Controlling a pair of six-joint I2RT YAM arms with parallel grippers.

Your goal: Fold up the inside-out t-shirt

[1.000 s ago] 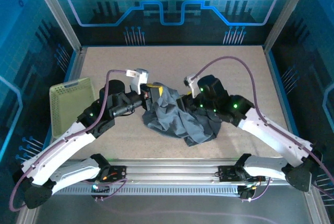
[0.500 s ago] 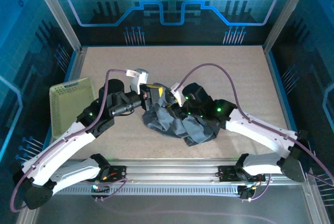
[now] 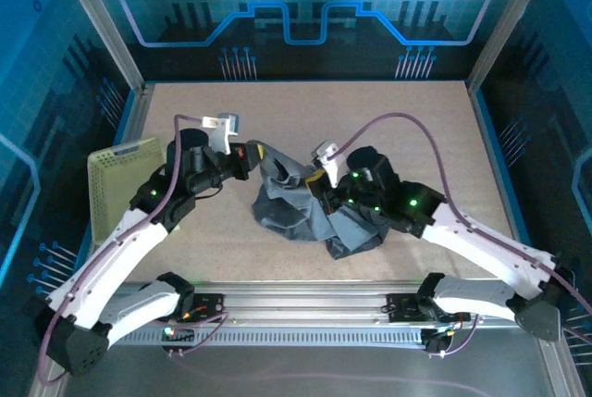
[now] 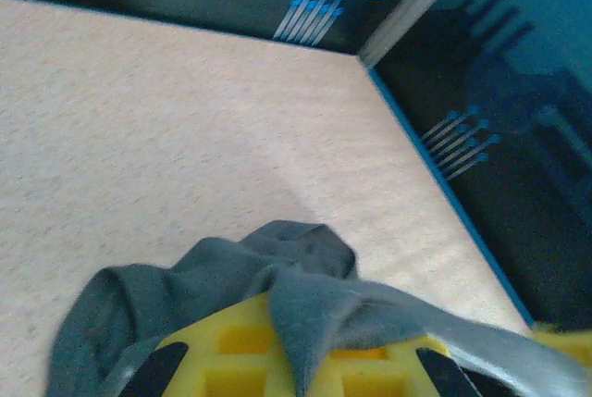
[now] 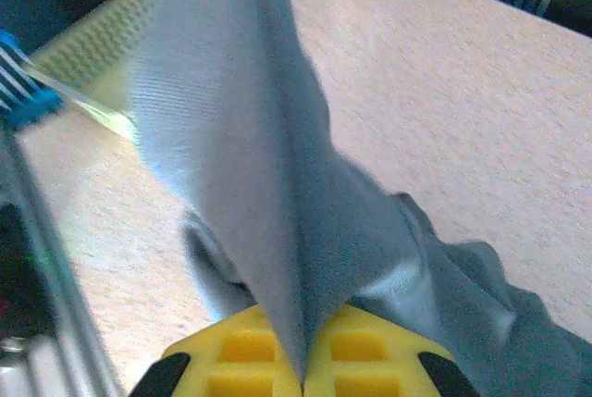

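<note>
1. Noted since a second ago: a pull back and toward the basket by the left gripper, and a swing inward by the right gripper, with its jaws brought from parted to pinched.
2. Found the inside-out t-shirt bunched in a heap at mid-table, between the two grippers, with one edge drawn up toward each.
3. At the left gripper: clamped tight on a fold of grey cloth draped over the yellow fingers.
4. At the right gripper: likewise pinched on a ridge of fabric standing up like a tent.
5. Likely to handle as light, limp, neither slippery nor fragile; bound to sag and crumple wherever unsupported.
6. Best taken at hem, shoulder seams or sleeve edges rather than mid-panel, so as to spread it flat; cannot tell which part is pinched at present.
7. No brand, label or readable writing made out on shirt, basket or grippers; just a blue circuit-style pattern on the walls.
</note>
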